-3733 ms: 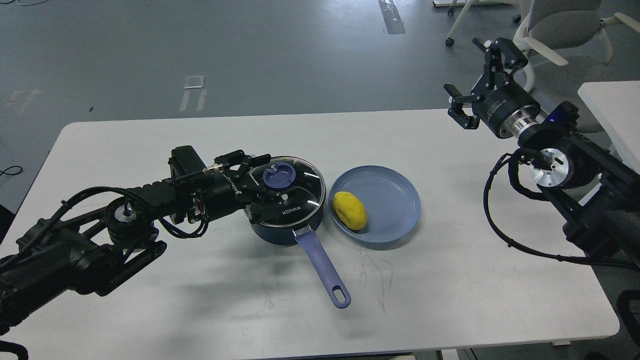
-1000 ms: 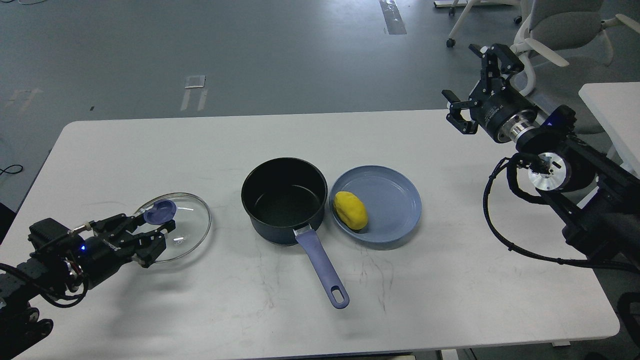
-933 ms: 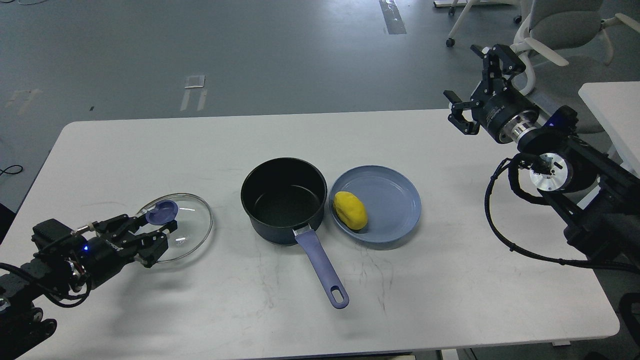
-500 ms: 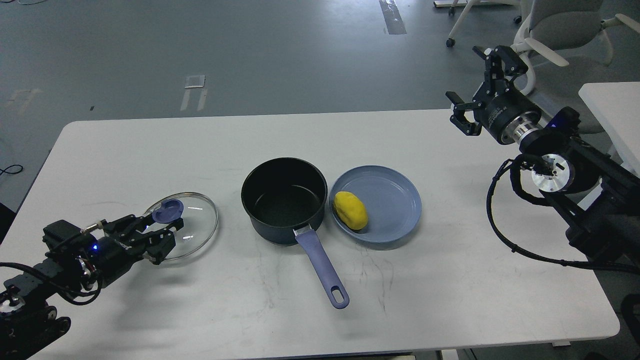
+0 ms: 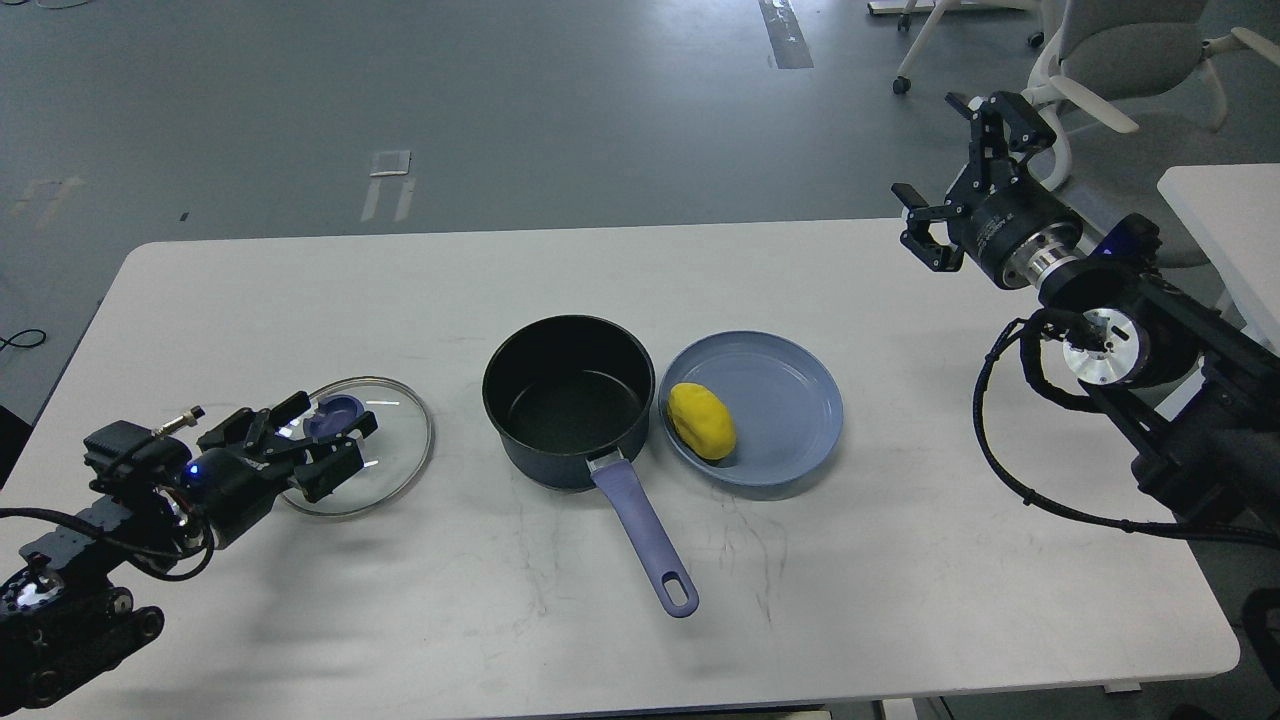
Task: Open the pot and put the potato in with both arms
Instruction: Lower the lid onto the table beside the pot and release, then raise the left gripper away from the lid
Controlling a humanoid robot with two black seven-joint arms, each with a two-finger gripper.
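Note:
The dark pot [image 5: 566, 400] stands open and empty in the middle of the table, its blue handle [image 5: 645, 535] pointing to the front. The yellow potato [image 5: 700, 421] lies in the blue plate [image 5: 790, 400] just right of the pot. The glass lid [image 5: 385, 450] with its blue knob [image 5: 338, 408] lies flat on the table, left of the pot. My left gripper [image 5: 335, 425] is open, with a finger on either side of the knob. My right gripper [image 5: 955, 150] is open and empty, raised above the table's far right corner.
The white table [image 5: 900, 600] carries only the pot, plate and lid. A second white table [image 5: 1220, 200] and an office chair [image 5: 1120, 50] stand at the far right, behind my right arm.
The lid came off the pot and now rests on the table at the left. In the last half second my left gripper's fingers spread apart around the knob. The right arm has barely moved.

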